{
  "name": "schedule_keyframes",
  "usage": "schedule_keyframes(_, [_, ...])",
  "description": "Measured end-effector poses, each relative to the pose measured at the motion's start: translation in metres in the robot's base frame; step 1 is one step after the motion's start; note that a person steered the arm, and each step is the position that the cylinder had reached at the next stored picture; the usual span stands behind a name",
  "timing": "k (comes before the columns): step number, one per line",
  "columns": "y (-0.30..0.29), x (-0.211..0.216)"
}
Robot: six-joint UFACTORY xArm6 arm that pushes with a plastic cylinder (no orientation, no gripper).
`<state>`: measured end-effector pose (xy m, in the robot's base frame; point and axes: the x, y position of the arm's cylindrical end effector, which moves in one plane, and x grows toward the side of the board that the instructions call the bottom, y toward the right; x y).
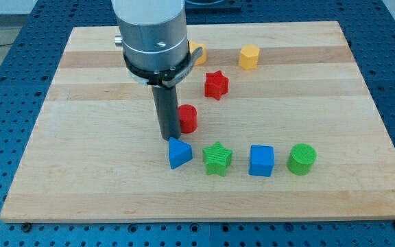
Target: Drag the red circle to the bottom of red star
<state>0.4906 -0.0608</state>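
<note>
Inspection finds my tip resting on the wooden board, touching or just beside the left flank of the red circle, that is, at the circle's nine o'clock and slightly toward seven. The tool is a plain rod with nothing to open or close; it holds nothing and can only push. The red circle lies at about seven o'clock from the red star, near it but apart, so it is already below the star yet offset toward the view's left. In my judgement the step in hand is a short push toward three o'clock, carrying the circle until it sits at the star's six o'clock. To do this well, contact should stay on the circle's left side at mid-height of its outline, since an off-centre push on a round block would likely let it roll off the rod. The blue triangle sits just beside the tip at five o'clock, and the green star lies beyond it; the stroke should run level to avoid disturbing either. The blue cube, green circle, yellow hexagon and a partly hidden yellow block stand well clear.
</note>
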Motion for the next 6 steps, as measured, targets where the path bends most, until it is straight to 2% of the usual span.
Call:
schedule_keyframes(2, [0.000,0.021])
schedule_keyframes(4, [0.000,0.023])
schedule_keyframes(6, [0.000,-0.009])
